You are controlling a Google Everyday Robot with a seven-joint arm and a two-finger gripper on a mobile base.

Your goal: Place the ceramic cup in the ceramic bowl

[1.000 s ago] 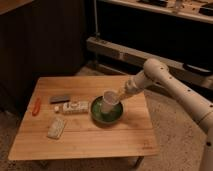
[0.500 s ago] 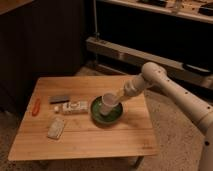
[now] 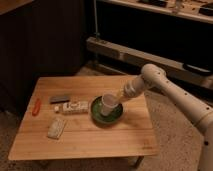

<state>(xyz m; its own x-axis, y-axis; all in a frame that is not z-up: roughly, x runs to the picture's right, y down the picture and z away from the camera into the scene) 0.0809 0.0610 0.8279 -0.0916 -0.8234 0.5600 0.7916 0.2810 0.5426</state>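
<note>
The gripper [image 3: 117, 98] has let go of ceramic cup [image 3: 109, 103] in ceramic bowl [image 3: 106, 113], printed box [image 3: 74, 106] beside.

Gripper [image 3: 118, 98]: it has come slightly lower over the last second.
Ceramic cup [image 3: 109, 104]: at the gripper's tip, it has sunk from above the ceramic bowl [image 3: 106, 115] into its hollow.
</note>
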